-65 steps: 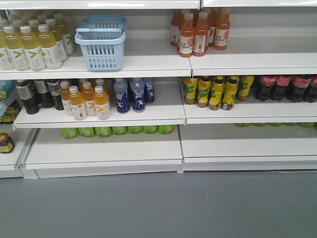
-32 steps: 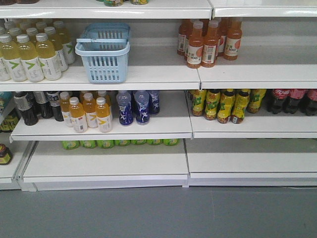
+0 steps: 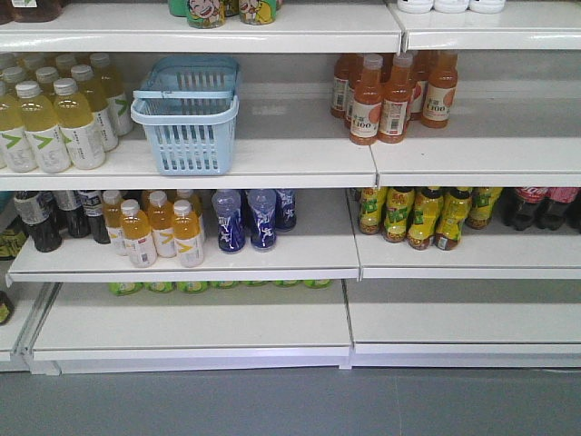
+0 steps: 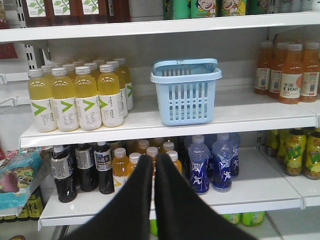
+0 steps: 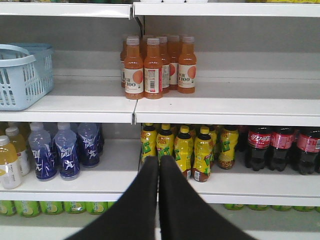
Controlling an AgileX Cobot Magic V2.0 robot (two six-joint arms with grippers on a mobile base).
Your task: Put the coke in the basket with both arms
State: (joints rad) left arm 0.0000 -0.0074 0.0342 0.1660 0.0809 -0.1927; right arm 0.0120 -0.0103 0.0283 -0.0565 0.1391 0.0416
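Pale blue plastic, the basket [image 3: 186, 123] stood upright on a white shelf [image 3: 300, 163], its handles lying across its rim. Nothing showed inside it. Yellow drinks [image 3: 54, 123] with white labels were grouped just beside it on the left. A cluster of orange bottles [image 3: 390, 91] stood well apart from it on the right.

On the shelf below, from left to right, were dark bottles [image 3: 41, 218], orange juice [image 3: 154, 227], blue bottles [image 3: 245, 218], yellow-green bottles [image 3: 418, 213] and, at the far right, dark colas [image 3: 536, 204] with red labels. Where the coke stood I could tell; the right wrist view showed it plainly, just right of the yellow-green bottles.

The left gripper [image 4: 153, 160] hung in front of the juice and the blue bottles, below the basket and apart from the shelf. Its black fingers [image 4: 137, 190] were pressed together with only a thin seam between them, pinching nothing. The right gripper [image 5: 159, 161] hung before the yellow-green bottles, with the colas off to its right. Its fingers [image 5: 175, 195] were likewise closed tip to tip on nothing. Neither gripper touched any bottle or the basket.
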